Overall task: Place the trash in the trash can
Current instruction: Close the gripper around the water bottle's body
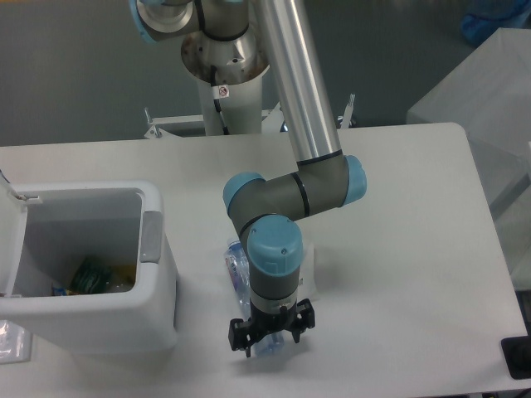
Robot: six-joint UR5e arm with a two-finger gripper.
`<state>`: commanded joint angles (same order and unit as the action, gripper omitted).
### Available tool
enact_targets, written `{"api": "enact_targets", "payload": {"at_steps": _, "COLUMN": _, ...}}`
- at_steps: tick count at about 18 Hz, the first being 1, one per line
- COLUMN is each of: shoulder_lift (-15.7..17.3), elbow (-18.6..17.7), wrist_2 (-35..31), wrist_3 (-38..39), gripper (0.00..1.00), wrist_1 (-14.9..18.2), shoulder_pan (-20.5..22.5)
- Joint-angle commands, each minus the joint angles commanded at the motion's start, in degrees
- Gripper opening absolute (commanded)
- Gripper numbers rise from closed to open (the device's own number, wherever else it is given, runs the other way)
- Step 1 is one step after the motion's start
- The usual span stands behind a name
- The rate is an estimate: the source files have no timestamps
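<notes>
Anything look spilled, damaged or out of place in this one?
Nothing spilled or broken. The bottle lies on its side on the table, as trash would, with the gripper over its near end. The bin stands upright, lid open.

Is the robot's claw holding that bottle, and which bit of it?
No. The claw sits over the lower end of the clear bottle lying on the table, but it is open.

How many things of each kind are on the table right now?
Clear plastic bottle with blue cap: 1
White boxy plastic bin with open lid: 1
Whitish translucent plastic packet, at the picture's left edge: 1
Flat whitish piece beside the bottle, partly behind the gripper: 1
Total: 4
</notes>
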<state>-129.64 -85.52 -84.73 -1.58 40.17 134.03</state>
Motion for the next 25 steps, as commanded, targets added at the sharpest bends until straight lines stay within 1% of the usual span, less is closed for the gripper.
{"api": "enact_targets", "payload": {"at_steps": 7, "shoulder_lift": -1.23, "elbow": 0.09, "wrist_2": -1.67, "wrist_3": -0.17, "gripper": 1.00, "wrist_1": -0.09, "shoulder_pan": -0.88}}
{"api": "enact_targets", "payload": {"at_steps": 17, "shoulder_lift": -1.32, "elbow": -0.09, "wrist_2": -2.02, "wrist_3": -1.93, "gripper": 1.00, "wrist_1": -0.35, "shoulder_pan": -0.97}}
{"api": "enact_targets", "payload": {"at_steps": 25, "shoulder_lift": -2.02, "elbow": 0.26, "wrist_2": -2.02, "wrist_3": -3.60, "gripper": 1.00, "wrist_1": -0.18, "shoulder_pan": -0.97}}
